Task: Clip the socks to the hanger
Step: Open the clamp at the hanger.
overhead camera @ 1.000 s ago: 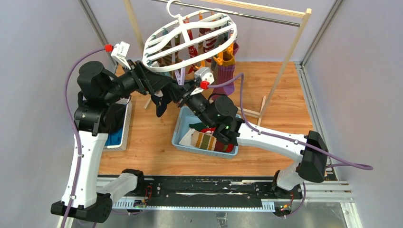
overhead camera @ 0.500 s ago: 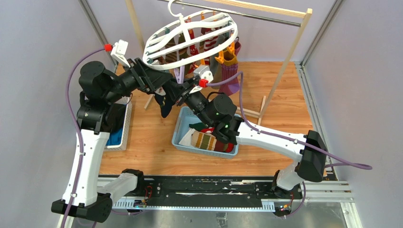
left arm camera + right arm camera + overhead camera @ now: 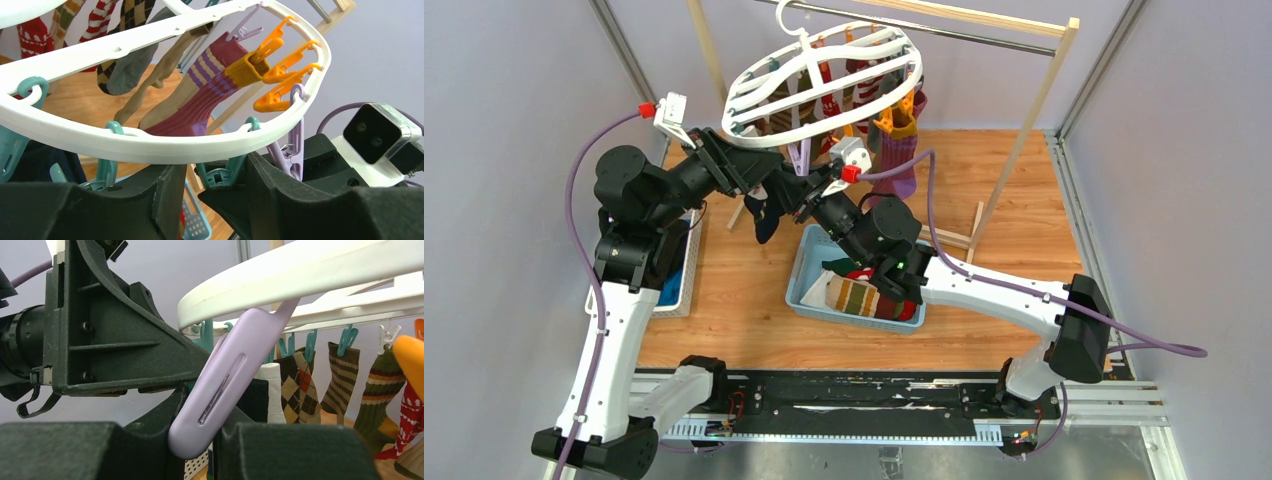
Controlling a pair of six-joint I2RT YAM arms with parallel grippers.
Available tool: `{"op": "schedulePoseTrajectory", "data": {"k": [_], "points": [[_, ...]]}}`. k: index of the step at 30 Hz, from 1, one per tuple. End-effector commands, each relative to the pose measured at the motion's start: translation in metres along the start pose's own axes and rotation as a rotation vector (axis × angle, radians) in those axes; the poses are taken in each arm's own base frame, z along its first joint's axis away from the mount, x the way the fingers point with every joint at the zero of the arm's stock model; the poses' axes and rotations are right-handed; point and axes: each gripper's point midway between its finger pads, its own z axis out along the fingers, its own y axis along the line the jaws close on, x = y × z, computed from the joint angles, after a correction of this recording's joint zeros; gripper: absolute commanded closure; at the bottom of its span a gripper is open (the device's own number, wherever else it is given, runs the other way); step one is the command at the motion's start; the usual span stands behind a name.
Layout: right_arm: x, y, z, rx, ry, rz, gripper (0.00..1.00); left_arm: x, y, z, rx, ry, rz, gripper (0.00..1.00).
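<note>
The white oval hanger (image 3: 769, 143) hangs from the rail with several socks (image 3: 904, 160) pegged to it. Both grippers meet under its near rim (image 3: 150, 150). My left gripper (image 3: 766, 185) has its jaws apart on either side of a teal peg (image 3: 227, 175); only one finger touches the peg. My right gripper (image 3: 802, 192) is shut behind the lower end of a purple peg (image 3: 220, 385). A dark sock (image 3: 762, 218) hangs below the two grippers, and what holds its top is hidden. It also shows in the right wrist view (image 3: 256, 400).
A light blue basket (image 3: 809, 290) below the right arm holds a striped sock (image 3: 854, 297) and others. A white basket (image 3: 686, 270) with blue cloth stands at the left. The rail's wooden post (image 3: 1024, 130) slants at the right. Walls close in on both sides.
Both grippers and the dark sock have stayed at about the same height. The hanger's near rim has hardly moved. The left arm's elbow has shifted slightly.
</note>
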Motion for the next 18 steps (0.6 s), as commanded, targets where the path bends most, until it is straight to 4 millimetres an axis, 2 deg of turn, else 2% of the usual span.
{"op": "schedulePoseTrajectory", "data": {"k": [1, 5, 8, 10, 13, 15, 18], "points": [[0.032, 0.027, -0.006, -0.085, 0.108, -0.003, 1.00, -0.036, -0.014, -0.001, 0.027, -0.165, 0.083, 0.52], [0.031, 0.026, -0.007, -0.082, 0.111, -0.002, 1.00, -0.037, -0.013, -0.001, 0.027, -0.178, 0.078, 0.47], [0.030, 0.026, -0.007, -0.083, 0.113, -0.003, 1.00, -0.038, -0.014, -0.001, 0.029, -0.184, 0.075, 0.48], [0.031, 0.026, -0.007, -0.084, 0.117, -0.003, 1.00, -0.037, -0.014, 0.000, 0.038, -0.180, 0.072, 0.53], [0.032, 0.027, -0.008, -0.087, 0.123, -0.001, 1.00, -0.035, -0.012, 0.002, 0.034, -0.170, 0.061, 0.69], [0.031, 0.026, -0.010, -0.085, 0.126, -0.001, 0.92, -0.035, -0.010, 0.002, 0.024, -0.168, 0.062, 0.79], [0.027, 0.017, -0.016, -0.050, 0.124, -0.004, 0.60, -0.033, -0.010, -0.001, 0.012, -0.164, 0.064, 0.88]]}}
